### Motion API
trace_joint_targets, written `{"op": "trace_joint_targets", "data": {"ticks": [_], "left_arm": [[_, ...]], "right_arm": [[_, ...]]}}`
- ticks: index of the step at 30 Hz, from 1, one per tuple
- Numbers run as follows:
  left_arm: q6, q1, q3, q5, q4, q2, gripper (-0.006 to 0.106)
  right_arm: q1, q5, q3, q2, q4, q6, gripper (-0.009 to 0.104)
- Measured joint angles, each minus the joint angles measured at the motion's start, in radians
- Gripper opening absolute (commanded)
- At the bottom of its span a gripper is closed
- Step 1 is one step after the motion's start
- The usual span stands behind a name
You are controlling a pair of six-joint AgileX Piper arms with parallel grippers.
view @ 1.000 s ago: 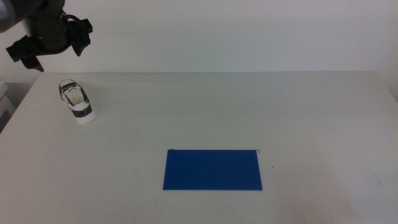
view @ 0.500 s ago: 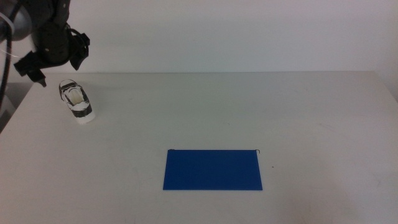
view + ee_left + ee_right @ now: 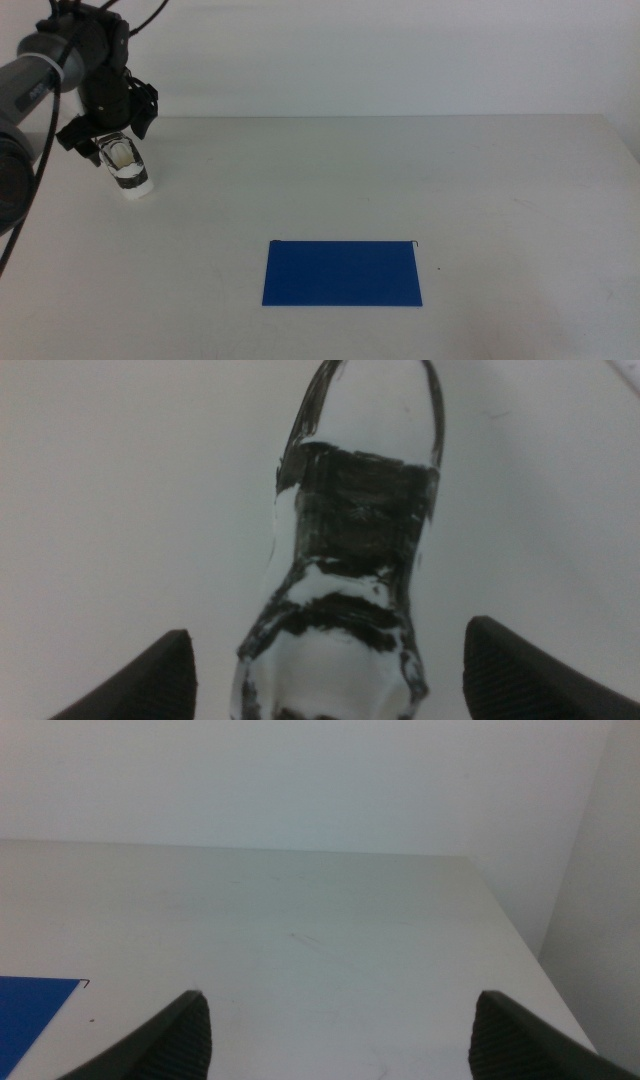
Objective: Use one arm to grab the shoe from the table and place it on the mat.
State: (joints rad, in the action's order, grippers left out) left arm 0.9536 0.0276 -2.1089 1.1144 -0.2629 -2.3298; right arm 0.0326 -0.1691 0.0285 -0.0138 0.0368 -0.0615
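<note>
The white shoe (image 3: 128,172) with black patterned trim stands on the table (image 3: 400,170) at the far left. My left gripper (image 3: 108,138) hangs directly over its far end, open, with the jaws set either side of the shoe. In the left wrist view the shoe (image 3: 350,550) fills the gap between the two open jaws of the left gripper (image 3: 330,670). The dark blue mat (image 3: 342,272) lies flat near the table's front middle, well to the right of the shoe. My right gripper (image 3: 340,1030) stands open over bare table, with a corner of the mat (image 3: 30,1010) in its view.
The table's far edge meets a plain white wall. Its right edge (image 3: 510,930) shows in the right wrist view. A black cable (image 3: 30,190) loops down from the left arm at the picture's left side.
The left arm has come down and to the right, from above and behind the shoe to directly over it, its jaws now straddling the shoe. Shoe and mat have not moved.
</note>
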Motion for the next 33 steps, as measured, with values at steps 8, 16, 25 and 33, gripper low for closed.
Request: {"op": "trace_joint_targets", "data": {"ticks": [8,16,25,33], "left_arm": [[0.0,0.0,-0.002,0.003,-0.03,-0.025,0.09],[0.0,-0.015,-0.004,-0.006,-0.024,-0.064,0.077],[0.014,-0.027,-0.005,-0.006,-0.016,-0.064,-0.002],[0.035,0.004,-0.005,0.085,-0.038,-0.017,-0.002]], "right_arm": [[0.0,0.0,0.0,0.0,0.0,0.0,0.066],[0.0,0.0,0.0,0.0,0.0,0.0,0.066],[0.0,0.0,0.0,0.0,0.0,0.0,0.066],[0.0,0.0,0.0,0.0,0.0,0.0,0.066]]}}
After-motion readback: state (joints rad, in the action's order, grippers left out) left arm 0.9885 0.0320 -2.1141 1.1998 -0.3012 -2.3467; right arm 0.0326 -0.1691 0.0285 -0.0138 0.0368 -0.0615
